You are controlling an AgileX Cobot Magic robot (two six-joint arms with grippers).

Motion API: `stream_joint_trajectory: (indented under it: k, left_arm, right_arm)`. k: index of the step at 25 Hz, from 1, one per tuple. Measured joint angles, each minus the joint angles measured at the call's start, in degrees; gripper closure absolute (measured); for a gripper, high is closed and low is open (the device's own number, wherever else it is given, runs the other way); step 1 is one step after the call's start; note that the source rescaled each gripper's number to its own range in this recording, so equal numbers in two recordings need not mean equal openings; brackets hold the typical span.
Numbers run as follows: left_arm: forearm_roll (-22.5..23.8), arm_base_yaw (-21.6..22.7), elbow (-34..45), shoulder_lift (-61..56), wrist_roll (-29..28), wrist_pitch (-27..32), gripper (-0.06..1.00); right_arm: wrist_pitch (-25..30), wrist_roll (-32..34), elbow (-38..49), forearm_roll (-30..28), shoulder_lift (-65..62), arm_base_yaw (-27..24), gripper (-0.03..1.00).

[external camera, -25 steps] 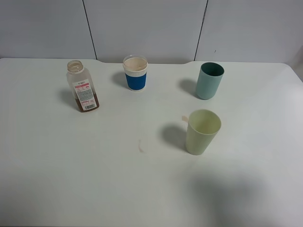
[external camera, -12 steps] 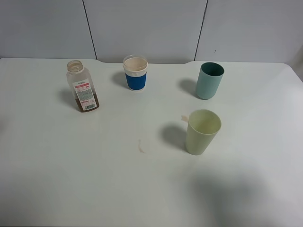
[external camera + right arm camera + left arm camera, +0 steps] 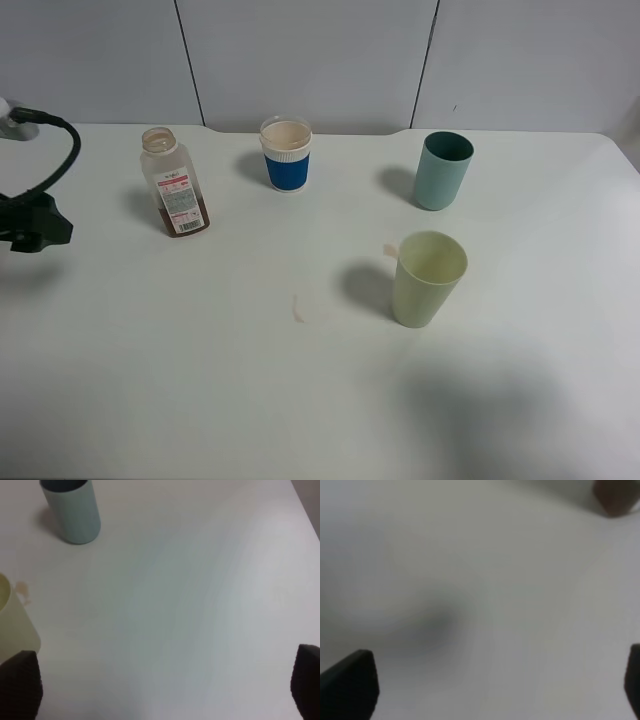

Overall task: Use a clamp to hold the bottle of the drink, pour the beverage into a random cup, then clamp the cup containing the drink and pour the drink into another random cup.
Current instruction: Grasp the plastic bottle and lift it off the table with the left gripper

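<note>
An uncapped clear bottle (image 3: 175, 184) with brown drink at its bottom stands at the back left of the white table (image 3: 200, 380); its base shows blurred in the left wrist view (image 3: 615, 497). A blue-sleeved white cup (image 3: 286, 155), a teal cup (image 3: 443, 170) and a pale green cup (image 3: 428, 278) stand upright. My left gripper (image 3: 38, 226) is at the left edge, well left of the bottle, open and empty (image 3: 490, 690). My right gripper (image 3: 162, 685) is open and empty, out of the high view, with the teal cup (image 3: 72, 510) and green cup (image 3: 12, 622) ahead of it.
A small faint stain (image 3: 298, 308) lies on the table left of the green cup. A grey panelled wall (image 3: 320, 60) runs behind the table's back edge.
My left arm has come into the high view from the left edge, toward the bottle. The bottle and cups have not moved.
</note>
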Motion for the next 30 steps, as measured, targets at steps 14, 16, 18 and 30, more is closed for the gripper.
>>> stream_joint_trajectory:
  k: [14, 16, 18, 30]
  left_arm:
    - [10.56, -5.07, 5.47, 12.14, 2.28, -26.80, -0.06]
    - [13.52, -5.07, 6.92, 13.46, 0.69, -32.20, -0.06]
    - [17.30, -5.07, 7.64, 14.88, -2.01, -37.08, -0.06]
    - [46.84, 8.49, 7.63, 28.20, -18.22, -68.56, -0.06]
  right_arm:
    - [0.00, 0.00, 0.00, 0.00, 0.00, 0.00, -0.03]
    - [0.00, 0.00, 0.00, 0.00, 0.00, 0.00, -0.03]
    - [0.00, 0.00, 0.00, 0.00, 0.00, 0.00, -0.03]
    - [0.00, 0.00, 0.00, 0.00, 0.00, 0.00, -0.03]
